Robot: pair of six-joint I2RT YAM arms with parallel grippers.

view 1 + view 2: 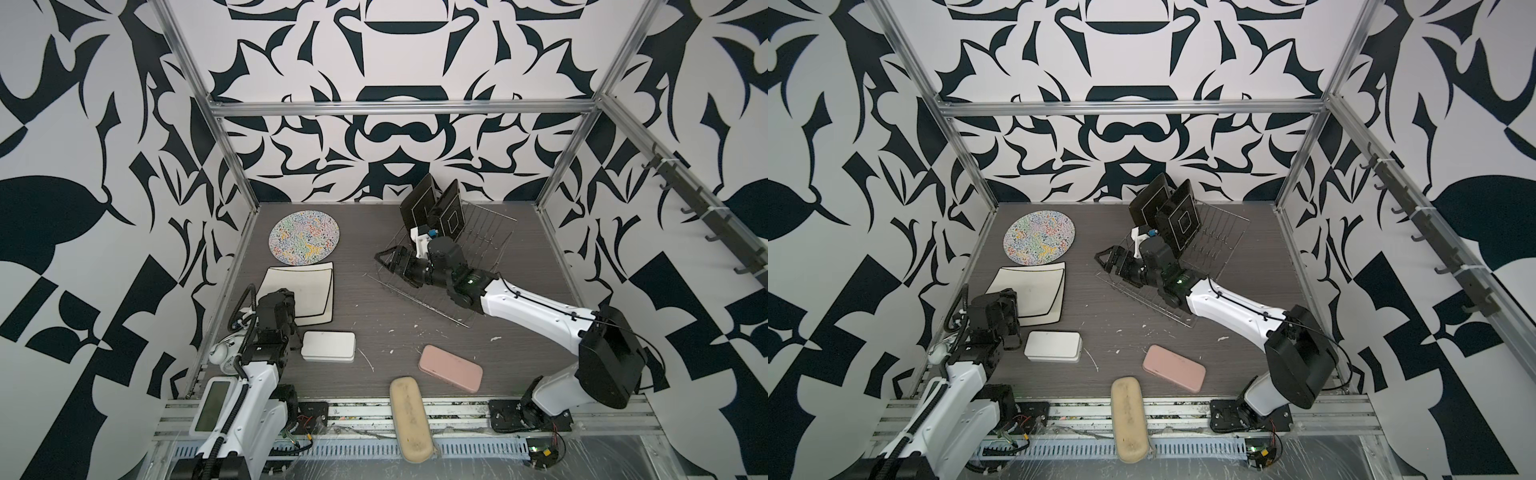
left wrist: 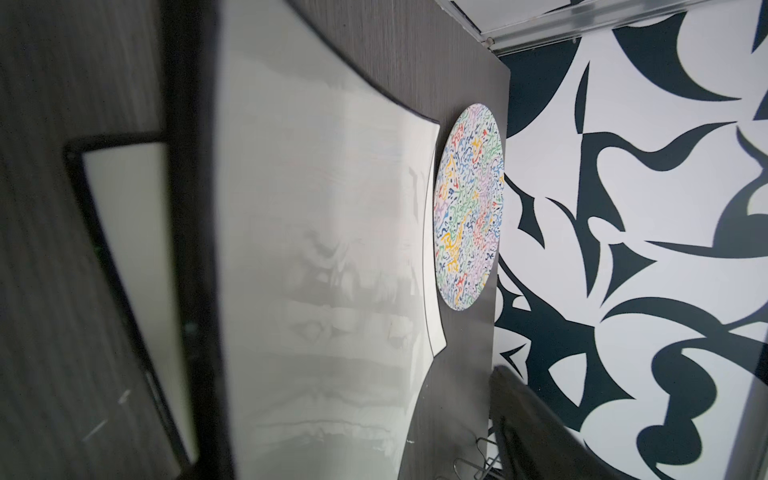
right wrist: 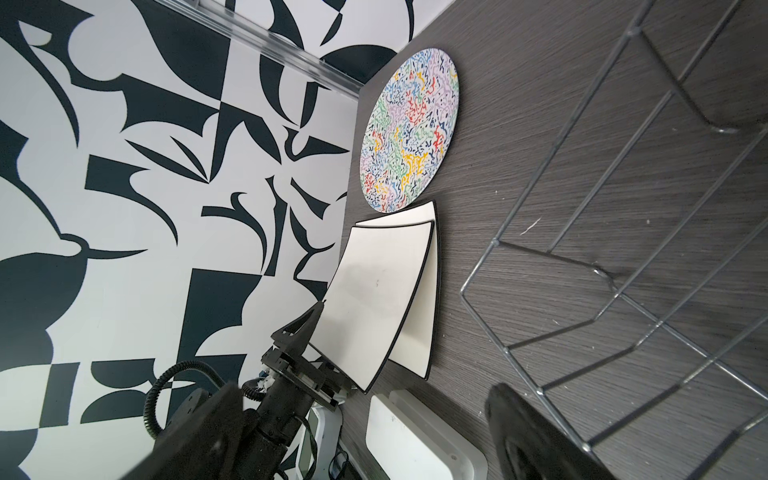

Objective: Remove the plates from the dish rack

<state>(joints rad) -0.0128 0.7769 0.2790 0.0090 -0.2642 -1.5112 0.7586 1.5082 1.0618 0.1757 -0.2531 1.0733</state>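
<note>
Left jaws: the left gripper (image 3: 330, 349) stood wide about the near edge of the upper dark-rimmed white square plate (image 1: 299, 286), not pinching it.
Right jaws: the right gripper (image 1: 381, 261) hung wide and empty over the thin silver wire dish rack (image 1: 486, 245).
Plates: two black square plates (image 1: 417, 205) leaned at the rack's far end.
Risk: we judged a withdrawing left finger could drag the skewed white plate across the grey worktop (image 1: 374, 324). The right arm, across the light rack, could shove it and topple the pair.
</note>
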